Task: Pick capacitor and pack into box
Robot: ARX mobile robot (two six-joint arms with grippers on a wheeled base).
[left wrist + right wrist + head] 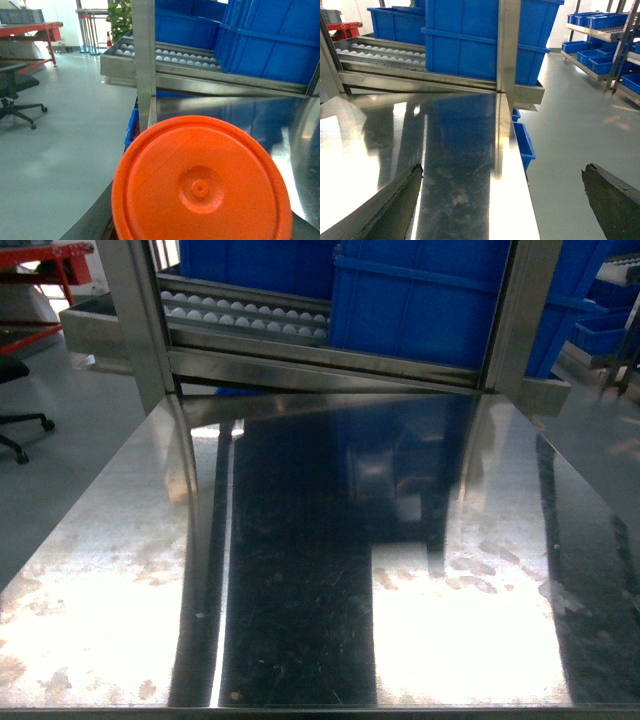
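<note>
An orange round capacitor (200, 185) fills the lower half of the left wrist view, its flat end with a small centre nub facing the camera. My left gripper (200, 227) is shut on it; dark fingers show at its lower left and lower right rim and the rest is hidden behind it. My right gripper (502, 167) is open with nothing between its dark fingers, over the right edge of the steel table (460, 150). Neither gripper nor the capacitor shows in the head view. The box is out of view.
The shiny steel table (320, 540) runs to a roller conveyor (245, 315) carrying large blue bins (420, 300), framed by steel posts (144, 60). Small blue bins (522, 142) sit below the right edge. An office chair (15, 95) stands far left, shelving (600, 35) far right.
</note>
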